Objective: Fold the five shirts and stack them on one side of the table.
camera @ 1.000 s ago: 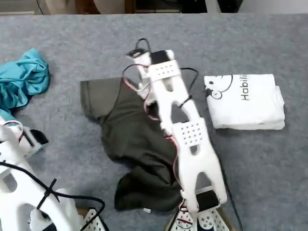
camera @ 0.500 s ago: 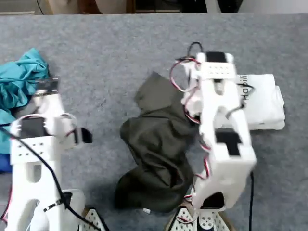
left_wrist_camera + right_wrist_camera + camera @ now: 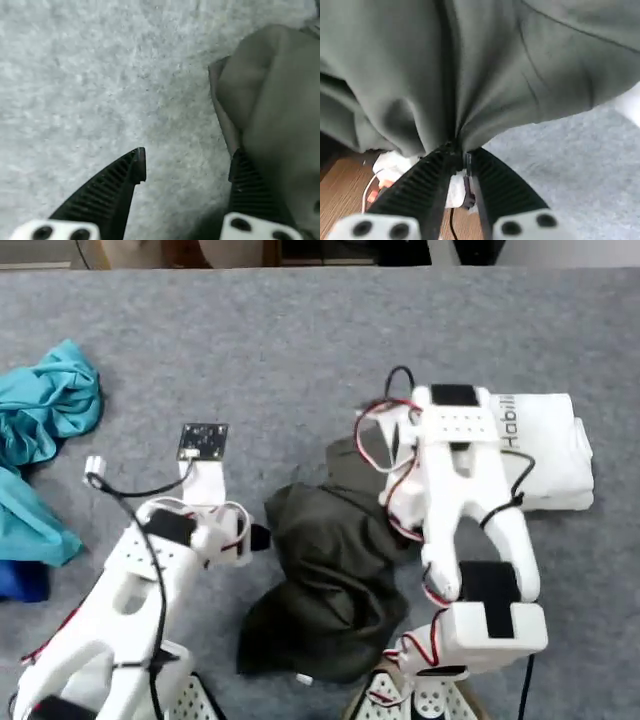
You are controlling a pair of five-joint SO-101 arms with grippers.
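Observation:
A dark olive shirt (image 3: pixel 325 580) lies bunched in the middle of the grey table. My right gripper (image 3: pixel 460 151) is shut on a pinch of its cloth, and the shirt (image 3: pixel 470 65) hangs in folds from the fingertips. In the high view the right arm (image 3: pixel 460 470) stands over the shirt's right side. My left gripper (image 3: pixel 190 170) is open just above the table at the shirt's left edge (image 3: pixel 225 110), one finger (image 3: pixel 247 187) touching the cloth. From above, the left gripper (image 3: pixel 257 537) sits beside the bunched shirt. A folded white shirt (image 3: pixel 545 455) lies at the right.
A crumpled teal shirt (image 3: pixel 45 425) lies at the left edge, with a bit of blue cloth (image 3: pixel 20 580) below it. Bare grey table (image 3: pixel 250 340) stretches across the back. The arms' bases stand at the front edge.
The right arm has dragged the olive shirt rightward, bunching it from a spread shape. The left arm swung in from the far left to the shirt's left edge.

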